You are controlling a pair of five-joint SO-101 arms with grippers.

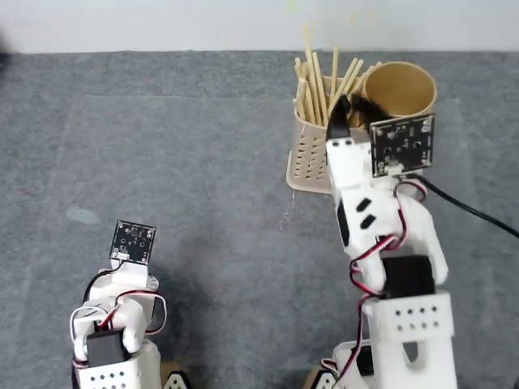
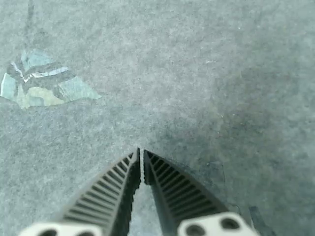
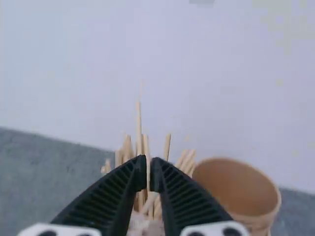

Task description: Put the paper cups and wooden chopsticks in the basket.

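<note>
- The basket (image 1: 310,166) stands on the mat (image 1: 203,162) in the upper right of the high view, close before the wall (image 1: 162,24).
- The chopsticks (image 1: 318,85) stand in the basket's left part, their ends fanning above its rim.
- The cup (image 1: 403,87) sits mouth up, just right of the chopsticks; the arm hides whether it is inside the basket.
- The right arm (image 1: 389,243) comes up from the lower right edge, and the right gripper (image 1: 340,113) lies over the basket, between chopsticks and cup.
- The left arm (image 1: 122,324) sits in the lower left corner, well apart from the basket, with the left gripper (image 2: 141,160) over the mat.
- A patch (image 1: 81,215) lies on the mat at mid left, beyond the left arm.
</note>
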